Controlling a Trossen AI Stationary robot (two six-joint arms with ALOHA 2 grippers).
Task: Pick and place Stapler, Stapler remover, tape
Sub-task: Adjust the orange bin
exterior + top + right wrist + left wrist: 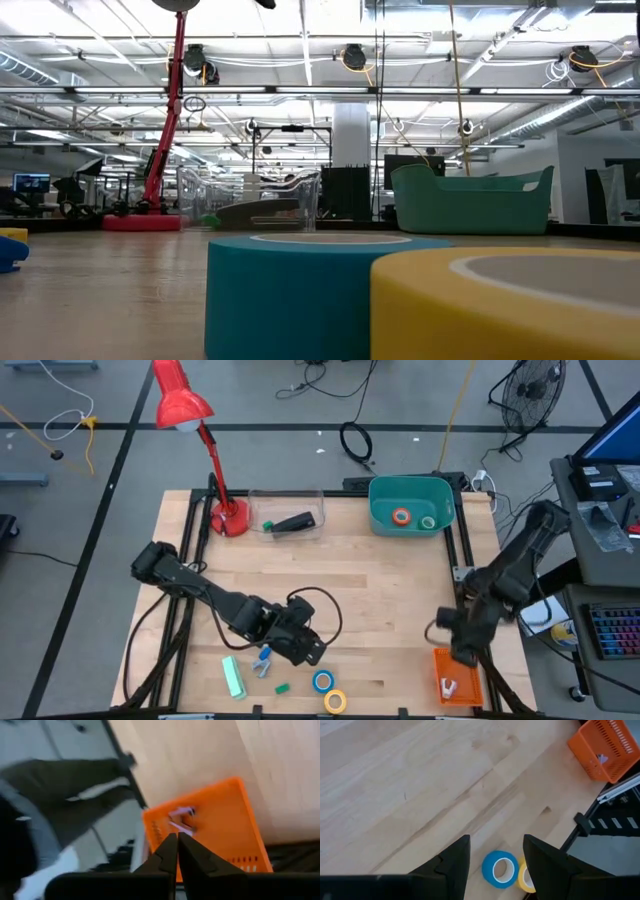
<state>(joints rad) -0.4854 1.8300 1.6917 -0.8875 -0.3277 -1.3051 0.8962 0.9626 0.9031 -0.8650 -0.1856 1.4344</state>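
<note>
A blue tape roll and a yellow tape roll lie flat side by side near the table's front edge. My left gripper hovers open just above and to the left of them. In the left wrist view the blue tape shows between its fingertips and the yellow tape beside it. My right gripper is shut and empty over the orange basket, which holds a small silvery stapler remover. A dark stapler lies in the clear box. Orange and green tape rolls lie in the teal bin.
A pale green oblong block, a small blue thing and a small green piece lie at the front left. A red desk lamp stands at the back left. Bare wood spans the table's middle.
</note>
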